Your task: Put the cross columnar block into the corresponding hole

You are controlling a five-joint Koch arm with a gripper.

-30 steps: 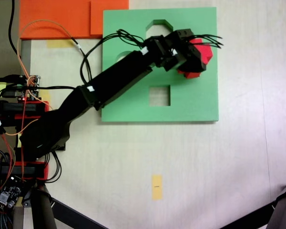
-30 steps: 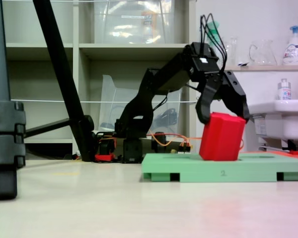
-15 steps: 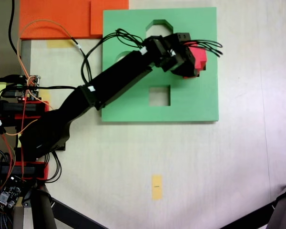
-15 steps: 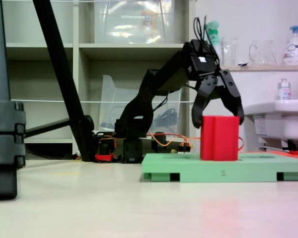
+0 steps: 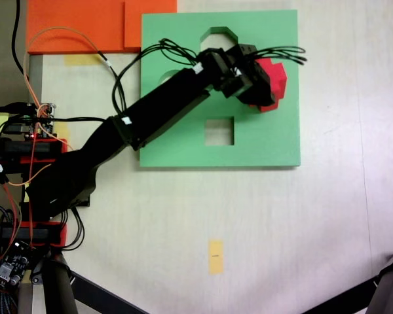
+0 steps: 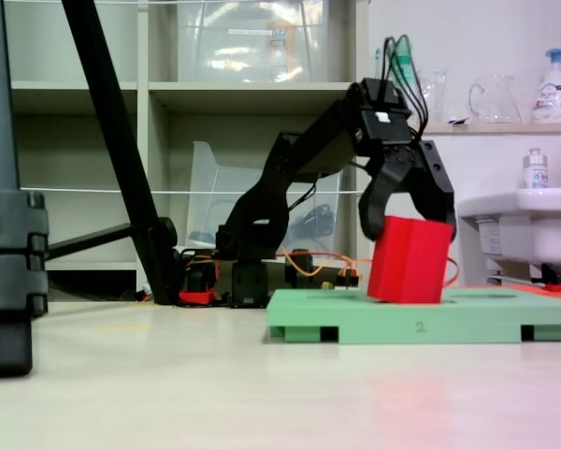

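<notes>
One black tripod leg stands nearest the camera in the low fixed view. Beyond it lies the green foam board [image 6: 421, 325], raised on small feet; from above it [image 5: 262, 140] shows a square cutout [image 5: 219, 131] and an octagonal cutout [image 5: 217, 34]. On the board's right part the red cross columnar block [image 6: 409, 259] leans to the side, its top tipped rightward; the plus-shaped hole is hidden beneath it. The gripper [image 6: 407, 223] straddles the block's top with both jaws spread at its sides, grasping it loosely. Behind stand shelves [image 6: 252, 89] and a white sink [image 6: 524, 220].
</notes>
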